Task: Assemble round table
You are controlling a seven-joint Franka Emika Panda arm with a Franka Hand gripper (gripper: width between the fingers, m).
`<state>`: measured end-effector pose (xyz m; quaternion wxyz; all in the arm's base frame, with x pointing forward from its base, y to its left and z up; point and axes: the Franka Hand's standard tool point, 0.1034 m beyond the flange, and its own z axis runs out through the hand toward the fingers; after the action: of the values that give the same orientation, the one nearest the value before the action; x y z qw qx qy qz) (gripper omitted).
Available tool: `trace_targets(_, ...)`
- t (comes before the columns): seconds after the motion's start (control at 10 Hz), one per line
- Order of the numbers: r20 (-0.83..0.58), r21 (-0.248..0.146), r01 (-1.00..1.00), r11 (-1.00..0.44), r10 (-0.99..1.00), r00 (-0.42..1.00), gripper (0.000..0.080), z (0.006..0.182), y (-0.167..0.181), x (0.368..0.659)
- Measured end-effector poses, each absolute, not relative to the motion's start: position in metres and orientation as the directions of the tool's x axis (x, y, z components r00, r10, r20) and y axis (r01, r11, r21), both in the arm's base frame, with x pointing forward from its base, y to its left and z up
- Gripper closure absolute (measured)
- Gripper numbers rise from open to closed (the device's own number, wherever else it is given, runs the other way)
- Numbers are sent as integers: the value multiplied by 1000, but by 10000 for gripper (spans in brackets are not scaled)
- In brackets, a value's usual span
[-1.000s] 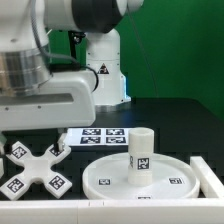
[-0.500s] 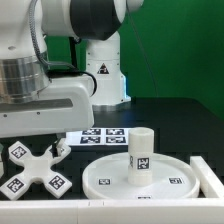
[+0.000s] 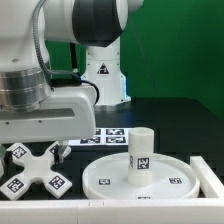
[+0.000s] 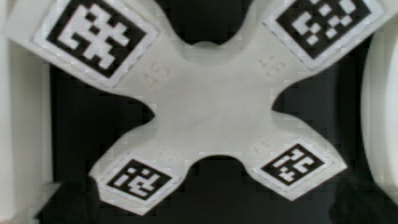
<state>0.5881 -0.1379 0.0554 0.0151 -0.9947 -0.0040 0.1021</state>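
Observation:
The white cross-shaped foot lies tilted on the black table at the exterior view's left. It fills the wrist view, with a tag on each arm. My gripper hangs directly above the foot without touching it. In the wrist view my gripper is open and empty, its jaws spread wide to either side of the foot. The large round disc lies flat at the front centre. The short cylinder leg stands upright on the disc.
The marker board lies behind the disc. A white raised wall runs along the front and turns up at the exterior view's right. The robot's base stands at the back.
My gripper has come down closer to the cross-shaped foot. The foot, disc and leg have not moved.

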Motion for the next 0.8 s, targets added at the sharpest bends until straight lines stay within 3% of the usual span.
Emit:
trace_targets(0.4,-336,-17,-22,-1000,-15,942,150,43,-139,573)
trace_targets(0.8,-336,-15,-20,-1000,-14,942,150,40,-139,577)
